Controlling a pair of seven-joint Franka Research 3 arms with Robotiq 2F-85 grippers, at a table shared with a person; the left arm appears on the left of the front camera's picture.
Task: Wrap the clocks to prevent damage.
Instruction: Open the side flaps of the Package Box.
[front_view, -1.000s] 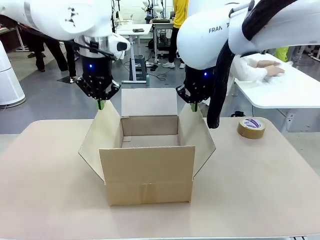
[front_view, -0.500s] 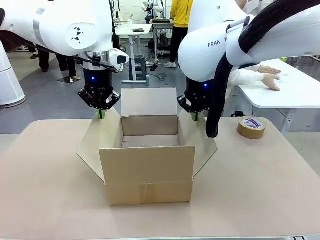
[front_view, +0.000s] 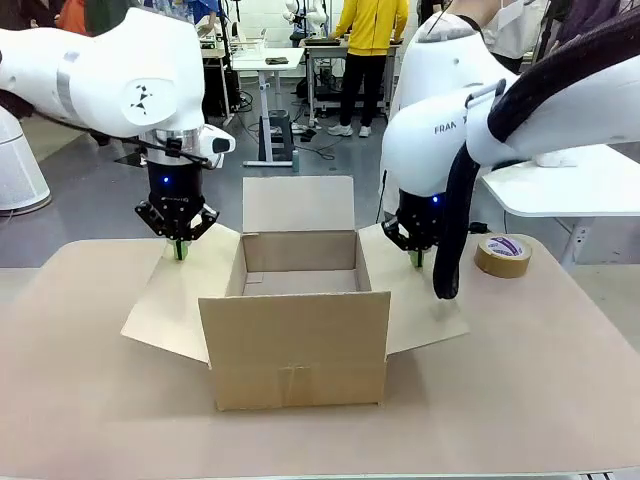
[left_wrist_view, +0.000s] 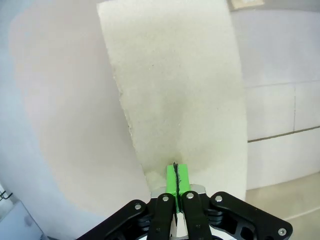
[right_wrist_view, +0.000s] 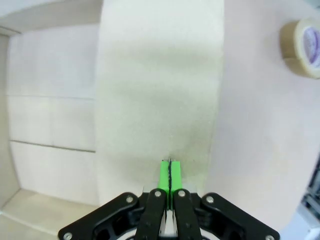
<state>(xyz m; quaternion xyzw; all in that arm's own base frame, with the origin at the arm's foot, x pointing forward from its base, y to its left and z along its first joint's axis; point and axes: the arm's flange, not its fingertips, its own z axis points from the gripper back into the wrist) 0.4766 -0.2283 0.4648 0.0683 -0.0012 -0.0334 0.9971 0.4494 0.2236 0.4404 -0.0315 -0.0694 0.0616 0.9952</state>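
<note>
The clocks are out of view. An open brown cardboard box (front_view: 295, 340) stands mid-table, and the part of its inside that shows is bare. My left gripper (front_view: 180, 250) is shut, its green tips pressing on the box's left flap (front_view: 170, 305), which is folded outward and low. My right gripper (front_view: 418, 262) is shut too, with its tips on the right flap (front_view: 415, 300), also splayed outward. In the left wrist view the closed left gripper (left_wrist_view: 175, 172) touches the flap (left_wrist_view: 175, 90). In the right wrist view the closed right gripper (right_wrist_view: 170, 170) rests on its flap (right_wrist_view: 155, 85).
A brown tape roll (front_view: 502, 255) lies on the table right of the box, also seen as a tape roll (right_wrist_view: 306, 40) in the right wrist view. The box's back flap (front_view: 298, 203) stands upright. A white table (front_view: 570, 185) stands at the back right, and people stand farther off.
Both grippers have moved down and outward, pushing the side flaps further down and outward. The hands on the back-right table are gone.
</note>
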